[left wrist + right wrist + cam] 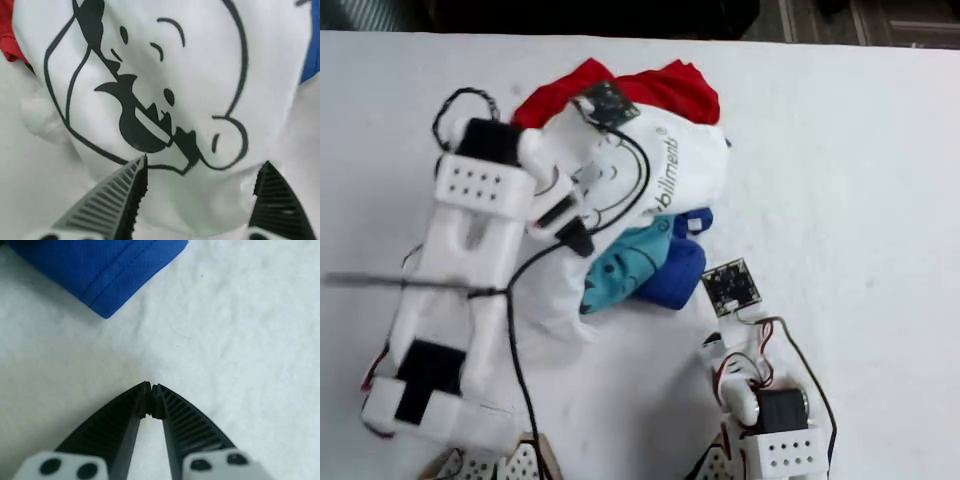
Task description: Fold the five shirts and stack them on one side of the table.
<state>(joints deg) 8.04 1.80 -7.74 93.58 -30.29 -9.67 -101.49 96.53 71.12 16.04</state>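
Note:
A heap of shirts lies at the table's middle back: a red shirt [660, 85] at the rear, a white shirt [675, 170] with a black cartoon face on top, and a teal shirt [620, 265] and a blue shirt [678, 272] at the front. My left gripper [204, 164] hangs open just over the white shirt's printed face [150, 100], one finger on each side of the cloth's lower edge. My right gripper [151, 388] is shut and empty, low over bare table, a short way from the blue shirt's hem [100, 270].
The table [860, 200] is covered in white cloth, with free room on its right half. The left arm [470, 260] stretches from the front left corner over the heap. The right arm's base [775, 420] stands at the front edge, and cables run along both arms.

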